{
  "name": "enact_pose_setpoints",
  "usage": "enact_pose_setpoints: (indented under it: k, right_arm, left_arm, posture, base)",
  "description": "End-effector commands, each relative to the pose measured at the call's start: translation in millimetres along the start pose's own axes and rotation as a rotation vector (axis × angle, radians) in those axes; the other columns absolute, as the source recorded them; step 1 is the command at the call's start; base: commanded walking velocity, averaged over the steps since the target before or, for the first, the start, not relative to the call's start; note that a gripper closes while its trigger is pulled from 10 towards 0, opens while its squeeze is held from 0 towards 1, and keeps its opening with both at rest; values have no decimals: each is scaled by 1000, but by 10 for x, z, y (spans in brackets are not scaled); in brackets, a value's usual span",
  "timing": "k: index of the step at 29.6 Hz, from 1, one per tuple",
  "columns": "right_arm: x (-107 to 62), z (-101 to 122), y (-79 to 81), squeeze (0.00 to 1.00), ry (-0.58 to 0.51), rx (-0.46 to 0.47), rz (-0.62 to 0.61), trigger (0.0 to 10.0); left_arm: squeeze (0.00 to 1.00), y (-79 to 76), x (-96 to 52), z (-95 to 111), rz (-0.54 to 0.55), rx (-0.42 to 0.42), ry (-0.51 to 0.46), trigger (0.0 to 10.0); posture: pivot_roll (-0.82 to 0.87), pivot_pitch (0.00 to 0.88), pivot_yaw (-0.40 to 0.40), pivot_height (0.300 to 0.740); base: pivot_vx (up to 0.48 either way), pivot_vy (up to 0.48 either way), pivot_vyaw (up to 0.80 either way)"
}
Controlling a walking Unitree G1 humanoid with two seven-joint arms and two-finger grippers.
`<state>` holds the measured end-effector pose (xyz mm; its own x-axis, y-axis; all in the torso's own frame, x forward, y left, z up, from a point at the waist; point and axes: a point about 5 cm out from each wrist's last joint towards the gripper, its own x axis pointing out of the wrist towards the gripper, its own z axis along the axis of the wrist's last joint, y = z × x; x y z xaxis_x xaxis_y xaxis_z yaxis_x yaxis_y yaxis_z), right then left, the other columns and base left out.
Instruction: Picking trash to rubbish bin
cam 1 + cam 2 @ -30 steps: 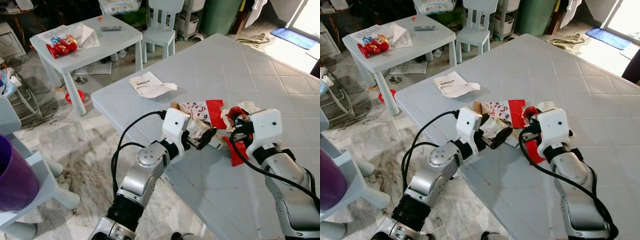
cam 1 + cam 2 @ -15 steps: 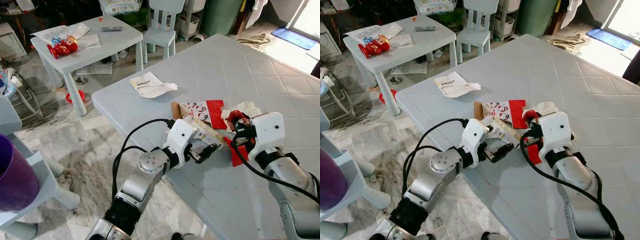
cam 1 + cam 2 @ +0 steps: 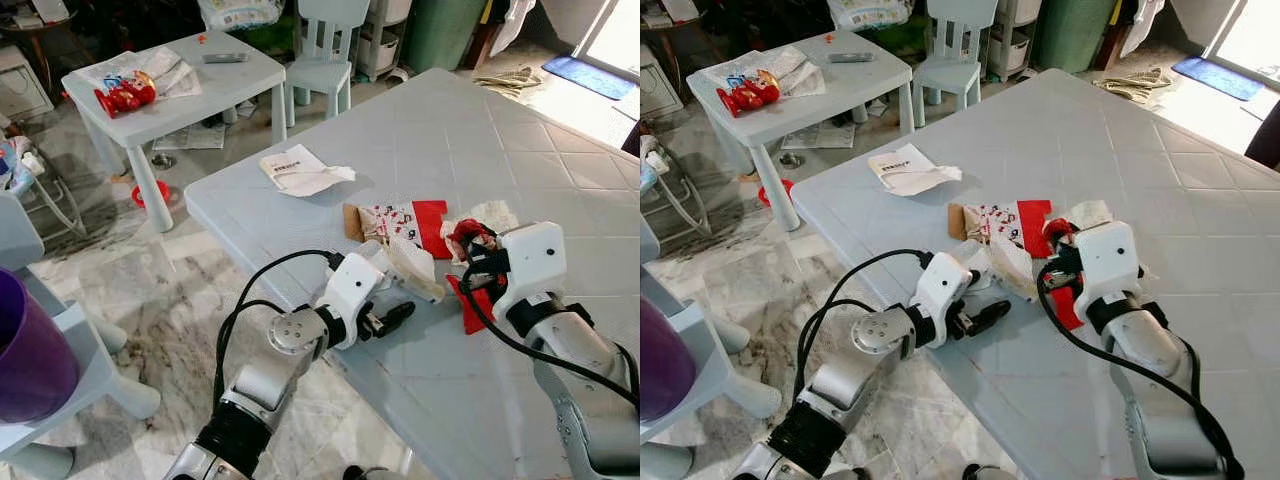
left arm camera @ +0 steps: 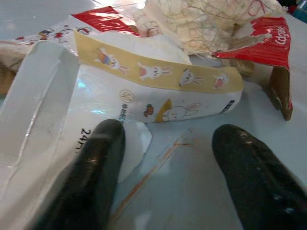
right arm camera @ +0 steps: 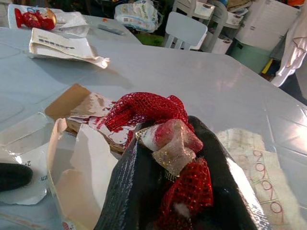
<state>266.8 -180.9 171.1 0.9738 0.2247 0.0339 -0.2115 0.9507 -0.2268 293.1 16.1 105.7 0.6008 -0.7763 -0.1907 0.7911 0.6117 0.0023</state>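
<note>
We took the white rabbit-print carton as our landmark; it lay on the table among the litter. Nearest us, our left gripper sat just on the near side of it, jaws spread and empty, the carton's long axis running across their opening. Just to its right, our right gripper had its jaws pinching a wad of red netting, possibly with a scrap of wrapper inside. Touching the carton's far side lay a red-and-white wrapper. Farther behind it, well apart, sat a crumpled paper sheet.
</note>
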Motion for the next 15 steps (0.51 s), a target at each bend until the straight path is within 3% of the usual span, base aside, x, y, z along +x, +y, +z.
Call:
enact_pose_setpoints:
  k: [1,15]
  right_arm:
    - [2,54,6,0,-15,-4,1,0]
    - [32,62,18,0,-19,-2,9,0]
  left_arm:
    - [0,8,-31,-51,16,-4,24,0]
    - [0,111,-182,-55,144,-21,-6,0]
  posture:
    - [-51,118,-83,740]
    - [-48,120,-90,740]
  base:
    - [0,0,0]
    - [0,0,0]
